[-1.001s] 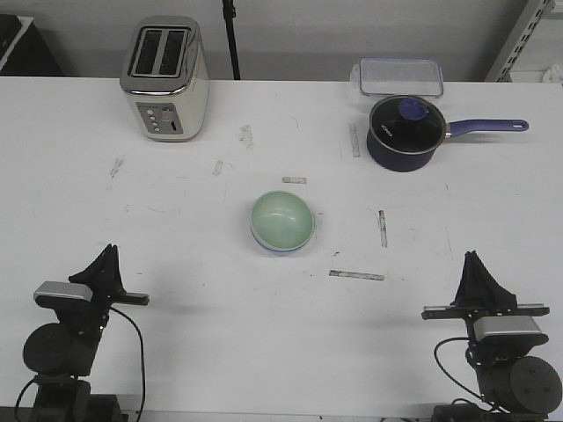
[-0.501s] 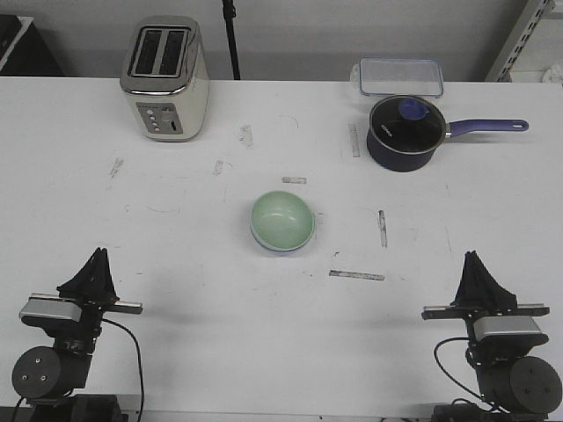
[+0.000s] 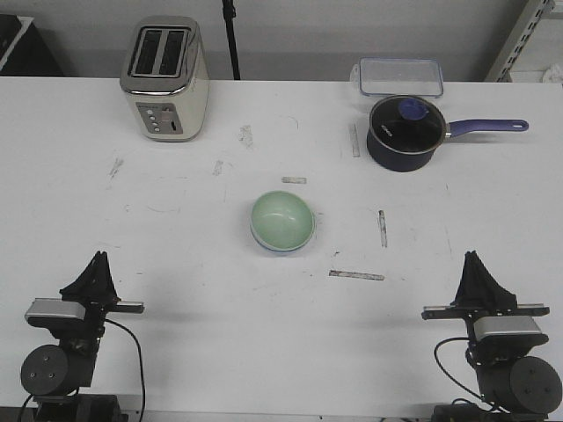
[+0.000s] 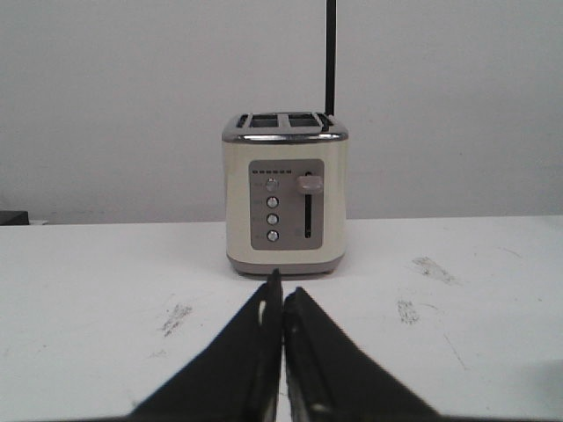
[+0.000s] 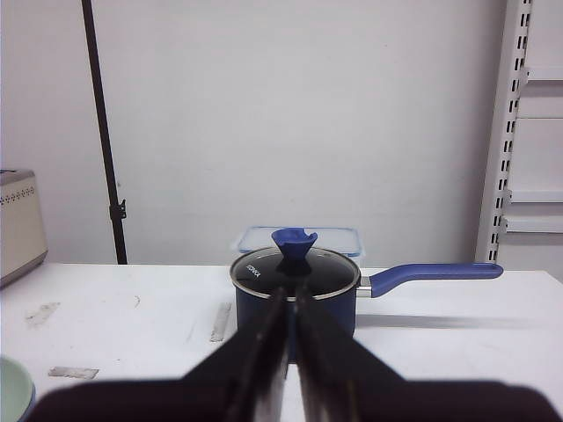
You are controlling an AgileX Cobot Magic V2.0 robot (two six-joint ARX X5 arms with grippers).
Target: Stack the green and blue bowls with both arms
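The left gripper (image 3: 97,261) sat closed and empty at the near left edge of the table (image 3: 176,229), its fingers (image 4: 264,352) pressed tip to tip in the left wrist view; the right gripper (image 3: 475,262) was likewise closed on nothing at the near right edge. Midway between them, well apart from both, the green bowl (image 3: 282,220) rested nested in the blue bowl (image 3: 273,247), of which only a thin rim showed beneath. The stack looked already made, so the step in hand seemed to be parking the arms. Doing that well meant keeping both grippers high, level and clear of the bowls, so nothing nudged the stack. Farther off stood the toaster (image 3: 164,79) at the far left and the saucepan (image 3: 404,132) at the far right, with a clear container (image 3: 399,74) behind it.
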